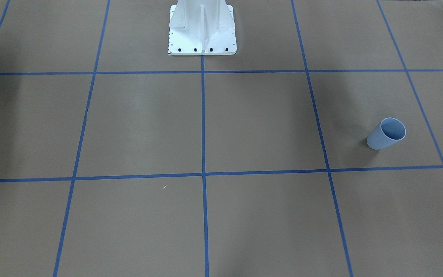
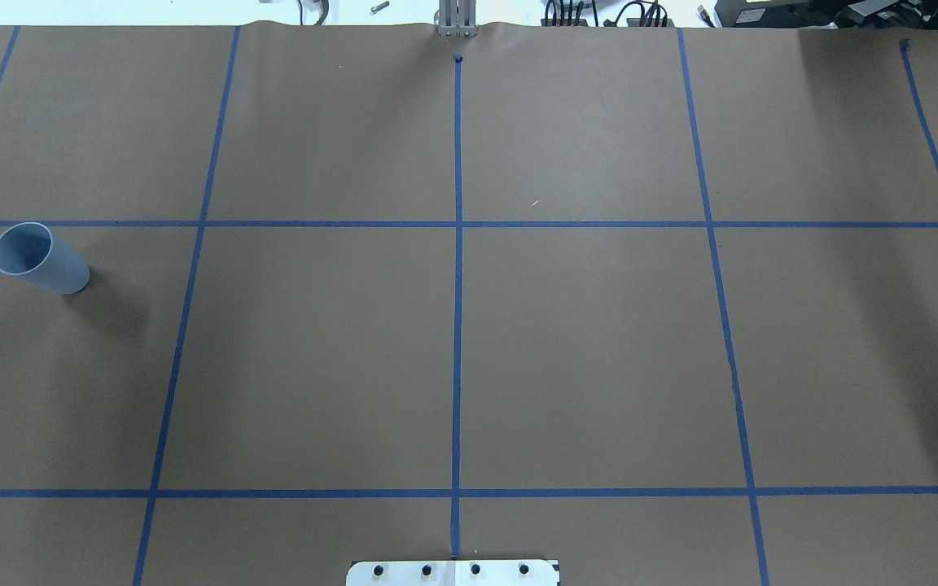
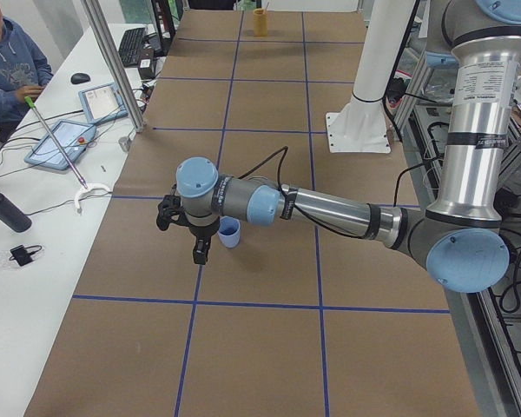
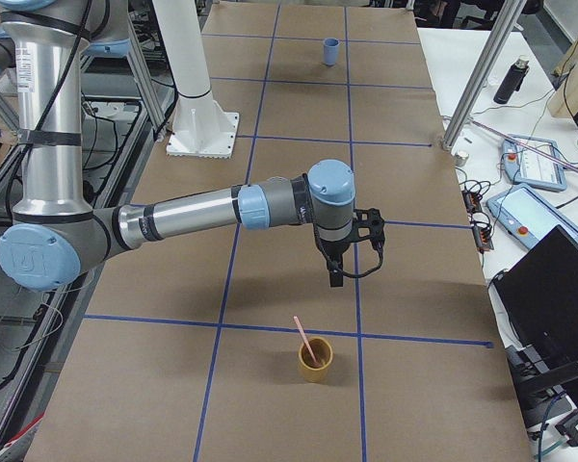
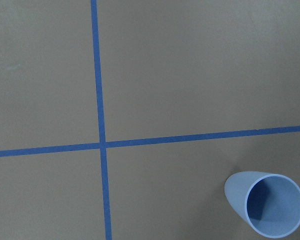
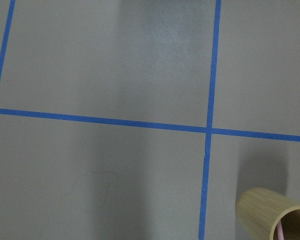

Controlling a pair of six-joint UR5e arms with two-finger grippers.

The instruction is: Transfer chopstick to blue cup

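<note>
The blue cup (image 1: 386, 134) stands upright and empty on the brown table, at the left in the overhead view (image 2: 37, 259). It also shows in the left wrist view (image 5: 265, 204). In the exterior left view my left gripper (image 3: 184, 236) hovers just beside the blue cup (image 3: 229, 232); I cannot tell whether it is open or shut. A pale pink chopstick (image 4: 304, 339) leans in a tan bamboo cup (image 4: 316, 358). My right gripper (image 4: 356, 255) hangs above and beyond that cup; I cannot tell whether it is open or shut. The bamboo cup's rim (image 6: 272, 217) shows in the right wrist view.
The white robot base (image 1: 202, 30) stands at the table's middle edge. Blue tape lines grid the table. A side bench holds tablets (image 3: 61, 143) and a bottle (image 3: 4, 211), with an operator (image 3: 9, 61) seated there. An aluminium post (image 3: 113, 61) rises by the bench.
</note>
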